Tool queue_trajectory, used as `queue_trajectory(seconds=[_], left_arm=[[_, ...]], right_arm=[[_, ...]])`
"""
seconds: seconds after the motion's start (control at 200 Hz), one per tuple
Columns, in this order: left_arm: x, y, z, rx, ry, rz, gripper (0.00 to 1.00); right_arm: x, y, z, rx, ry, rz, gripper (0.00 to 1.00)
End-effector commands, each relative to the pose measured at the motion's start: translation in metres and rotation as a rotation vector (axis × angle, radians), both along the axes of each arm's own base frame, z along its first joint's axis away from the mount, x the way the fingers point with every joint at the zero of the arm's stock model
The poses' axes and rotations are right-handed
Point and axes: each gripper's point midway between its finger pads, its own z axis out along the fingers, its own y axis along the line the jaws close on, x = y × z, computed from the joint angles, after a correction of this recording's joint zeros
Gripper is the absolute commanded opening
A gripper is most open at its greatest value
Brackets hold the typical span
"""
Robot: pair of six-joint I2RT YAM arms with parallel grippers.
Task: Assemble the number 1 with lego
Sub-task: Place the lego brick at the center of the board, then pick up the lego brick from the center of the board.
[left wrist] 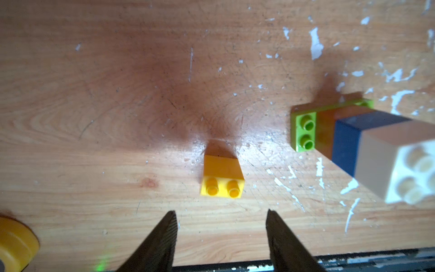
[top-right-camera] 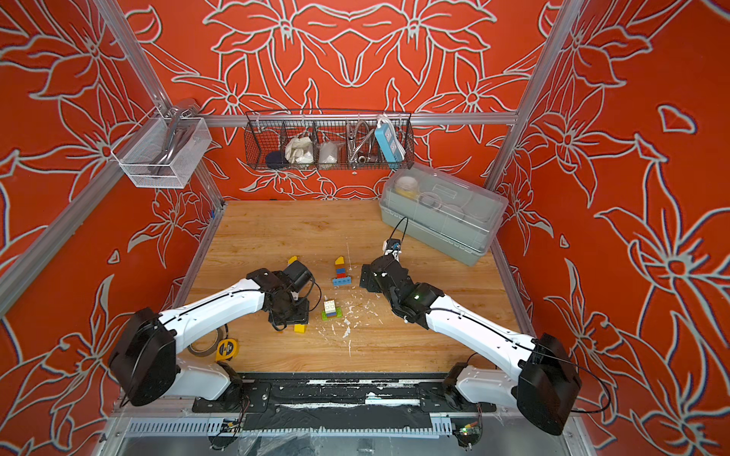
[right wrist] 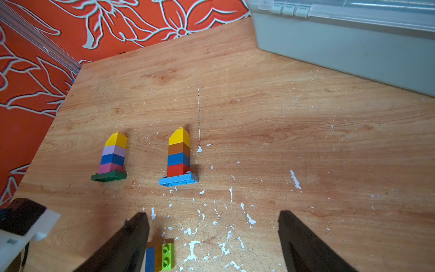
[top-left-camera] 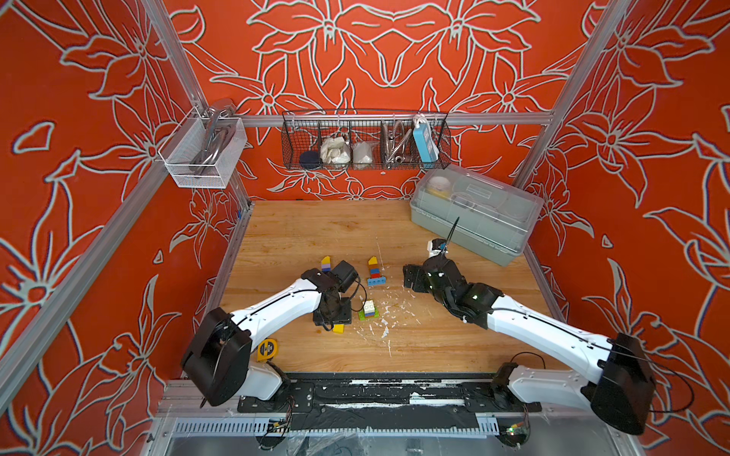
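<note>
Wooden table (top-left-camera: 308, 237) | lego stacks (top-left-camera: 374, 272) near centre | yellow brick (top-left-camera: 338, 328), tape measure (top-left-camera: 267, 349) 8 o'clock | grey box (top-left-camera: 474, 233) 2 o'clock

Loose yellow brick (top-left-camera: 338, 328), two studs showing, sits low centre in both top views. Just right of it is the upright stack (top-left-camera: 369, 309): lime plate, brown, blue, white on top. Higher in frame, two stacks lie flat. The light-blue-based stack (top-left-camera: 374, 272) runs red, blue, brown, yellow. The dark-green-based stack (right wrist: 112, 157), to its left, runs pink, blue, lilac, yellow.

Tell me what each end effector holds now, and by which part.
Nothing is held. The left end effector is open, clear of the loose yellow brick; the right end effector is open and empty.
</note>
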Motion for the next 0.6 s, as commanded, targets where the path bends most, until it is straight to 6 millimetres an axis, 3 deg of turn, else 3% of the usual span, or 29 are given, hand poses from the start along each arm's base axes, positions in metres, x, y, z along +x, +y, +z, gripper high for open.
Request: queue_trajectory(seconds=[0.0,0.215,0.596], left_arm=[[-0.021,0.001,-0.003,-0.005,0.024,0.025,0.62],[-0.041,0.009,-0.023,0.038,0.086,0.058,0.62],[-0.035,0.008,-0.04,0.095,0.125,0.11,0.62]], right_arm=[[-0.001,-0.002,-0.001,0.012,0.005,-0.002,0.91],[-0.001,0.001,-0.002,0.015,0.013,0.005,0.91],[-0.001,0.0,-0.004,0.011,0.013,0.001,0.91]])
